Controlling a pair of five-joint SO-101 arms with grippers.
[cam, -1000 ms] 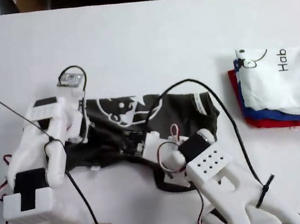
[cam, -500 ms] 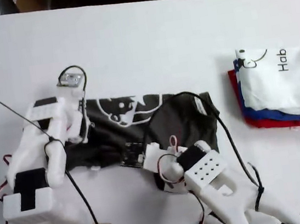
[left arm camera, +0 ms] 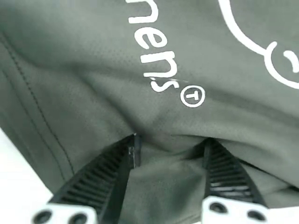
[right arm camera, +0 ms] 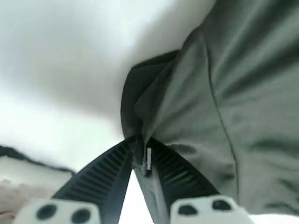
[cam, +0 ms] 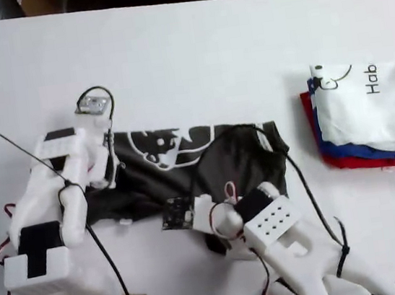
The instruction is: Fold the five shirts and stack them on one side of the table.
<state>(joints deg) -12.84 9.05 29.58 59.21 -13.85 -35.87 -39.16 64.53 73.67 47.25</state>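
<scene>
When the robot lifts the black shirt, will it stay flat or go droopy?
Probably droopy: the shirt bunches and creases where the right gripper pinches its edge. It looks thin, so likely light. It may slide rather than roll, lying flat on the table.

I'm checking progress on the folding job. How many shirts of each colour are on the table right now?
black shirt: 1
white shirt: 1
blue shirt: 1
red shirt: 1
teal shirt: 1
Total: 5 in sight, with the white, blue and red ones stacked.
</scene>
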